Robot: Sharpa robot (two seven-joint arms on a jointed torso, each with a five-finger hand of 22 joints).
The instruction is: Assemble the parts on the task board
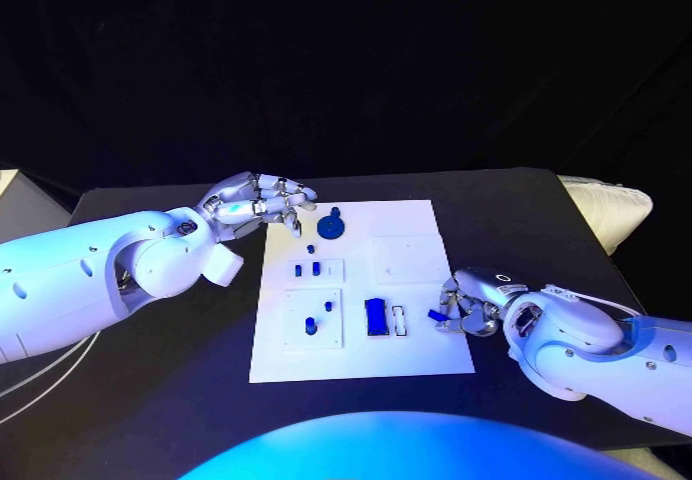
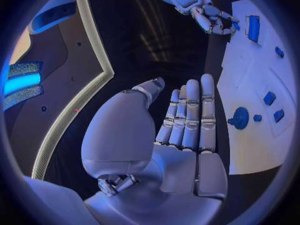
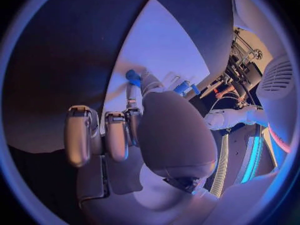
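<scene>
- Table (image 1: pixel 173 380): black.
- Board (image 1: pixel 411 355): white, with faint square outlines on it.
- Round part (image 1: pixel 333 226): deep blue, with a knob.
- Long block (image 1: pixel 375 315): deep blue, beside a small white bar (image 1: pixel 400 321).
- Small parts (image 1: pixel 304 268): blue, on the board's left side.
- Piece (image 1: pixel 437 316) at the right hand's fingertips: blue.
- Left hand (image 1: pixel 263 203): silver, on a white arm (image 1: pixel 87 280).
- Right hand (image 1: pixel 472 300): silver, on a white arm (image 1: pixel 620 350).
</scene>
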